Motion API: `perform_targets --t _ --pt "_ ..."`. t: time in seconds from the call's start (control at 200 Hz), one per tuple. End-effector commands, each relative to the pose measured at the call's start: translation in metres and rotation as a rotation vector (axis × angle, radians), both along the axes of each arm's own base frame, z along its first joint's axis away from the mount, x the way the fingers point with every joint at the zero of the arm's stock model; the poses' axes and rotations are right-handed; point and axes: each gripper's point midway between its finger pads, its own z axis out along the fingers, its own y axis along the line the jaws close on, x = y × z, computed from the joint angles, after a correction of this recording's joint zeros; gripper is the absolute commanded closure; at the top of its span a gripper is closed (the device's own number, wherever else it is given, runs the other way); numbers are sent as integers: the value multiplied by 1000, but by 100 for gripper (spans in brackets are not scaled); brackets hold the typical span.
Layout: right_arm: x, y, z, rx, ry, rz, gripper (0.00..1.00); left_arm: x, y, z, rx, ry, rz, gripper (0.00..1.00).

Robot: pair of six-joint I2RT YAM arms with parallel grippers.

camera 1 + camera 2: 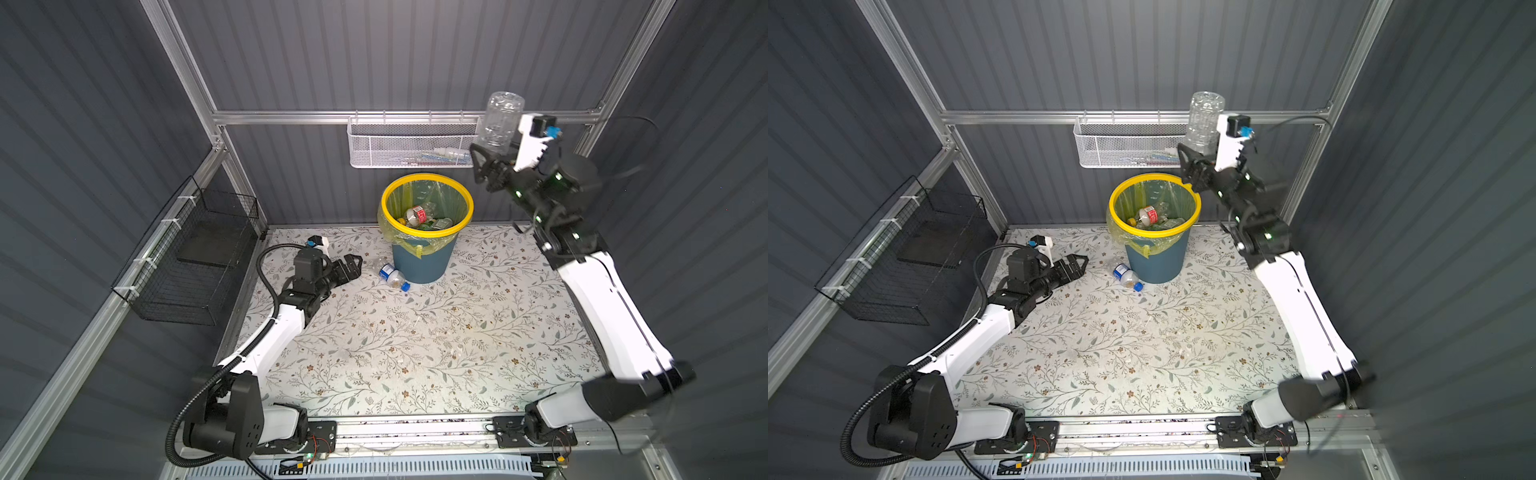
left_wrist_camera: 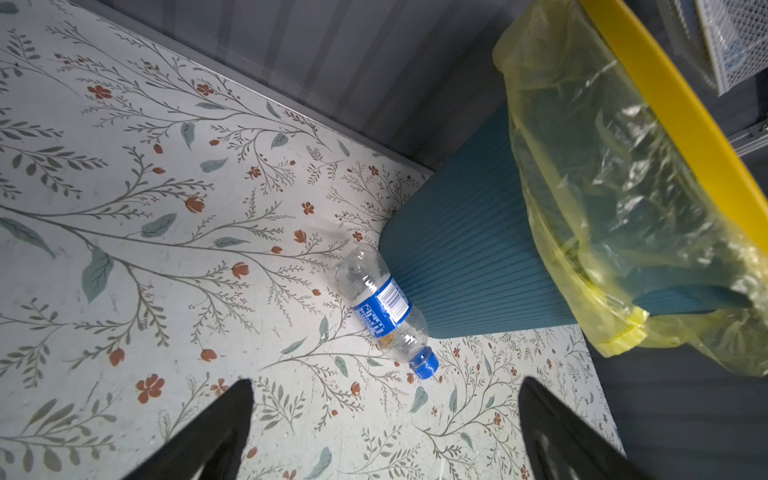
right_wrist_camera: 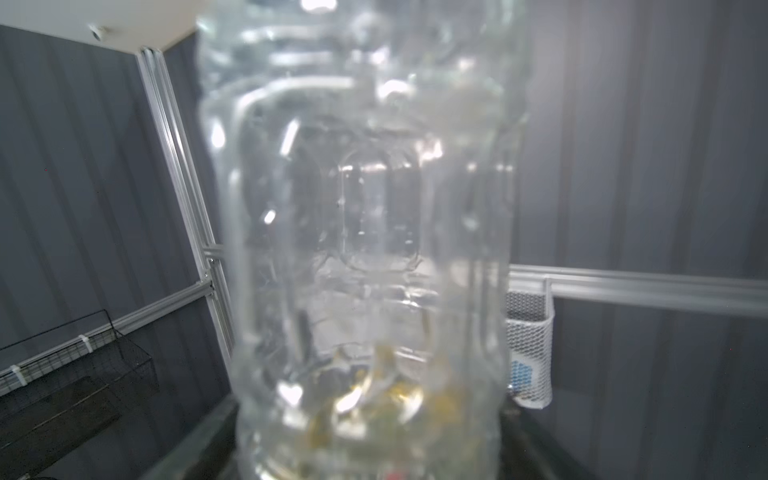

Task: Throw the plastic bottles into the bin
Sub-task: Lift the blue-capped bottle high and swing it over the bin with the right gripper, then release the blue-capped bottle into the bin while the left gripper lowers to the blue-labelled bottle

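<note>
Upper right, a clear bottle (image 1: 500, 118) stands up in the right gripper (image 1: 489, 157), grip impossible to tell; left gripper (image 1: 354, 263) gapes wide

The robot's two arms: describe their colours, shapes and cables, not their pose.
Both have white shells and black joints. The left arm carries a black corrugated hose; the right arm shows small green lights. Black triangular fingers; white wrist camera mounts with blue tips.
</note>
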Motion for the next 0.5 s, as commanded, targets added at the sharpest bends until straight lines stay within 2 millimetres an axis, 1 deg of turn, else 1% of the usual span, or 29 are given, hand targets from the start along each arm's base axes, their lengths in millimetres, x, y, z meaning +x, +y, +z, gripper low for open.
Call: perform_targets --t 0.0,0.02,0.025,0.03,0.055,0.06,0.09,0.155,0.265,0.355,0.39,0.41,0.495 --pt "20 10 -90 -90 343 -1 1 -6 -12 -6 26 16 21 0" --pt "20 8 -89 -83 333 -15 1 -7 -14 -8 25 19 18 0" --pt "20 7 -94 -86 343 -19 1 -7 -14 -8 24 19 18 0" --pt "17 5 -88 -77 325 -27 1 -7 -15 -8 23 20 17 0" --pt "15 0 -88 -72 312 -42 1 -7 -16 -12 19 27 13 0" --pt "15 -1 -84 -65 296 -45 1 -7 -16 -12 17 27 13 0" --pt "12 -5 -80 -48 269 -58 1 -6 -17 -16 18 37 9 0" --pt "9 -14 -83 -29 279 -73 1 -4 -20 -23 25 62 0 0" --pt "7 -25 -89 -28 311 -88 1 4 -28 -28 -2 73 -17 0" --pt "5 -37 -99 -8 328 -115 1 10 -37 -33 -27 92 -28 0" --pt "3 -41 -100 5 328 -119 1 12 -41 -35 -32 99 -33 0" --pt "4 -45 -104 14 336 -123 1 12 -44 -36 -35 101 -36 0" --pt "1 -55 -107 37 327 -139 1 15 -55 -41 -48 110 -49 0"
